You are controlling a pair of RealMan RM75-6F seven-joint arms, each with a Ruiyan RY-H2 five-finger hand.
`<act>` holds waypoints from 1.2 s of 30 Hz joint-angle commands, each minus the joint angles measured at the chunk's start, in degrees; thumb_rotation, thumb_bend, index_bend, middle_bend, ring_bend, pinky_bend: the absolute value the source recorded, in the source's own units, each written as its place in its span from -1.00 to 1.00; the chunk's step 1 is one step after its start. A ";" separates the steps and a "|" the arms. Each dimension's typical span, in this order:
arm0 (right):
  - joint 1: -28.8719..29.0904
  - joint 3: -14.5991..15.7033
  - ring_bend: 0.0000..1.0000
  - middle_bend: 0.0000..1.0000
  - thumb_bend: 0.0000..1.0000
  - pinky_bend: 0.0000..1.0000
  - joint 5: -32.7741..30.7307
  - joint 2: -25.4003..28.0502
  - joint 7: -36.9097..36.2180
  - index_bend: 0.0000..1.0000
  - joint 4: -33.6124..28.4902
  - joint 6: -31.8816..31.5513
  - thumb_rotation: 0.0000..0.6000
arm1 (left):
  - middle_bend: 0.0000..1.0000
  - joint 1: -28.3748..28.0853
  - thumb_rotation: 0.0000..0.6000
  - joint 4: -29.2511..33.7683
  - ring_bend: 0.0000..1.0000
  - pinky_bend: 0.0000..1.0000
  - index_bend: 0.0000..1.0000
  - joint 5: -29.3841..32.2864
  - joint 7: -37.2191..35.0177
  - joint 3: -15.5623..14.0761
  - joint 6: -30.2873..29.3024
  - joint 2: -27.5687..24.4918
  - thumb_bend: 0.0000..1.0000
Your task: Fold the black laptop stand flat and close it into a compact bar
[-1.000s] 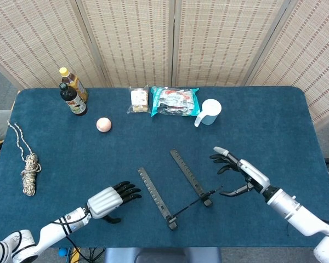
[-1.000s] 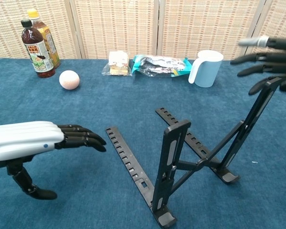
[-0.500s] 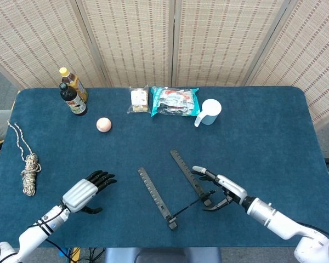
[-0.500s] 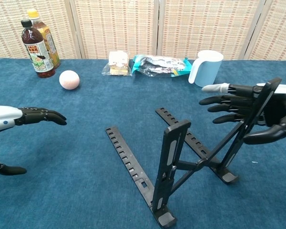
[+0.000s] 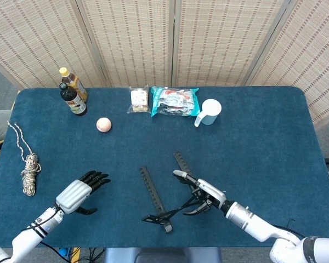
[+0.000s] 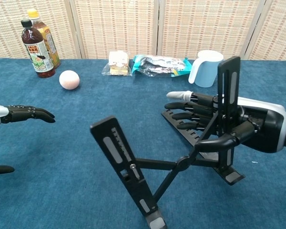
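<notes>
At the front middle of the desk [image 5: 252,137] the stand [image 5: 170,200] sits unfolded: two slotted bars joined by crossed struts, left bar tipped up on its front foot, right bar also raised. The right hand [image 5: 200,192] is at the stand's right side, fingers [image 6: 190,102] stretched leftward behind the upright right bar, thumb curled under and round that bar in the chest view, so it grips the bar. Left bar is free of either hand.

The left hand [image 5: 79,190] hovers well apart to the stand's left, palm down, fingers spread and slightly bent, holding nothing.

Along the back of the desk: two bottles [image 5: 72,92] at left, touching; a pink ball [image 5: 103,124] near them; a small clear packet [image 5: 138,99] just beside a snack bag [image 5: 175,101]; a pale blue cup [image 5: 209,112] to the right of the bag. A coil of rope [image 5: 28,171] lies at the left edge.
</notes>
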State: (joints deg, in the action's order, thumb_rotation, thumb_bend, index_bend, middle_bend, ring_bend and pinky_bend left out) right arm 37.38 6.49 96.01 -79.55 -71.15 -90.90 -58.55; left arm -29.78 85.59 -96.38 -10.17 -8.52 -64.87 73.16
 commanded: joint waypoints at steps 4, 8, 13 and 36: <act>-0.78 1.10 -1.00 -0.89 -1.00 -0.87 -0.03 0.80 -0.08 -1.00 0.60 -0.77 1.00 | -0.91 -0.06 1.00 0.54 -0.99 -0.96 -0.82 -0.34 0.53 0.14 0.27 -0.02 -0.65; -1.16 2.93 -1.00 -0.89 -1.00 -0.87 1.52 0.99 -0.89 -1.00 1.69 -1.12 1.00 | -0.91 -0.21 1.00 0.78 -0.99 -0.96 -0.82 -0.30 0.78 0.25 0.78 -0.08 -0.66; -1.79 4.44 -1.00 -0.89 -1.00 -0.87 2.65 0.97 -2.10 -1.00 3.91 -2.23 1.00 | -0.91 -0.15 1.00 1.51 -0.99 -0.96 -0.82 -0.37 1.30 0.24 0.96 -0.42 -0.65; -1.65 5.73 -1.00 -0.88 -1.00 -0.87 5.56 -5.40 -0.27 -1.00 8.30 -4.19 1.00 | -0.91 0.64 1.00 3.17 -0.99 -0.96 -0.82 -0.20 2.53 0.64 0.64 -1.40 -0.65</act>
State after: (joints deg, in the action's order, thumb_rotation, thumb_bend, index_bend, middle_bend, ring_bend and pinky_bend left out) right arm 35.66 12.18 101.52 -84.91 -71.33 -82.64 -62.79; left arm -29.15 88.76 -96.60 -7.66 -7.89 -64.22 71.77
